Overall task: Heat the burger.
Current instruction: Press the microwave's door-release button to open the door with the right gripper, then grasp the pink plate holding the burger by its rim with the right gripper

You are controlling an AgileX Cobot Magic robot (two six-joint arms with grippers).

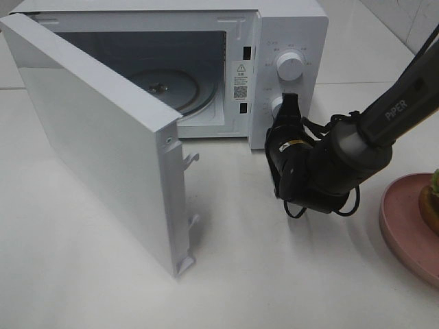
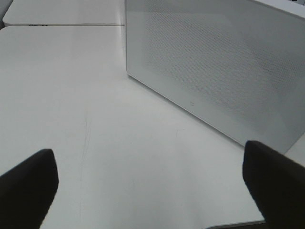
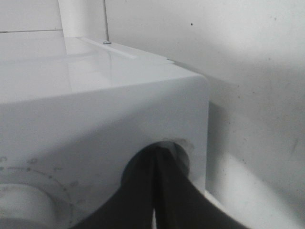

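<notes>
My right end effector (image 1: 289, 101) is clenched. In the right wrist view its two dark fingers (image 3: 143, 191) lie pressed together with nothing between them, and their tips sit at the lower knob (image 1: 276, 107) on the control panel of the microwave (image 1: 302, 31). I cannot tell whether the tips actually touch the knob or only stand just in front of it. The upper knob (image 1: 290, 66) is in plain sight above it. My right arm (image 1: 394, 110) reaches in from the right side of the table (image 1: 89, 281), with a black cable looped under its wrist.

The door (image 1: 96, 151) of the microwave stands wide open, swung out to the left, its latch hooks showing on the free edge. Inside, the glass turntable (image 1: 171, 92) lies flat on the cavity floor.

My left end effector (image 2: 150, 183) is released – its fingers (image 2: 28, 183) stand far apart at the two lower corners of the left wrist view, holding nothing. It hangs above the bare white table and faces the outer side of the door, a pale panel with a fine dotted mesh. The high camera does not show this end effector.

The burger (image 1: 431, 202) sits on a pink plate (image 1: 405, 233) at the far right edge of the table, well apart from the microwave – only a sliver of bun and green lettuce shows there.
</notes>
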